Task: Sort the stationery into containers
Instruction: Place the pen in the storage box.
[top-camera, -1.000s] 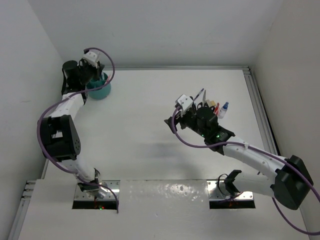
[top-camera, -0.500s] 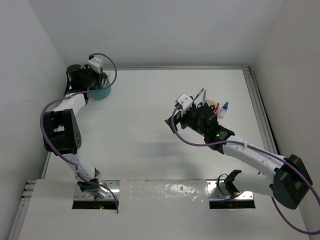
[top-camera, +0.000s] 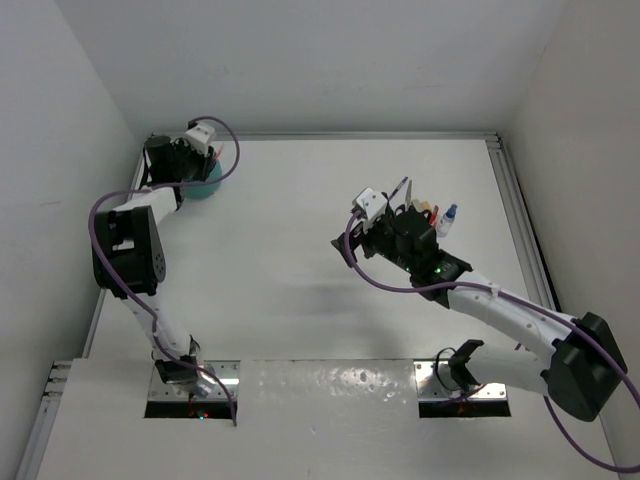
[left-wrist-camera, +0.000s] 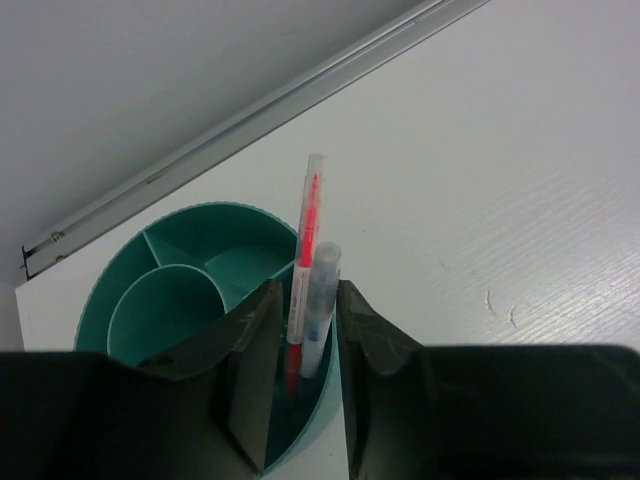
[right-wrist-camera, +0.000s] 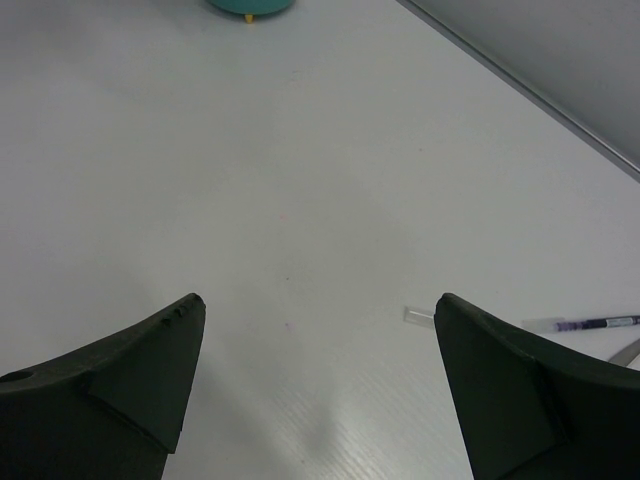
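1. Two pens, a red pen (left-wrist-camera: 305, 262) and a clear pen (left-wrist-camera: 318, 305), stand tilted in an outer compartment of the teal organiser (left-wrist-camera: 170, 300), which sits at the far left corner of the counter (top-camera: 300, 220).
2. By my reading the step in hand is the release of a pen: the left gripper (left-wrist-camera: 305, 345) hangs right over that compartment with its jaws parted narrowly around the two shafts. Whether they touch the pens I cannot tell.
3. Next it should open wider and lift straight up, so the tilted pens are not dragged out.
4. The right gripper (right-wrist-camera: 320, 375) is spread wide and holds nothing. It hovers over bare counter beside the remaining stationery cluster (top-camera: 428, 215) and the blue-capped bottle (top-camera: 448, 217); a loose pen (right-wrist-camera: 585, 323) lies just beyond it.
5. Room is tight on the left: the organiser sits near the counter's rail (left-wrist-camera: 260, 105) and the walls. The middle of the counter is open.
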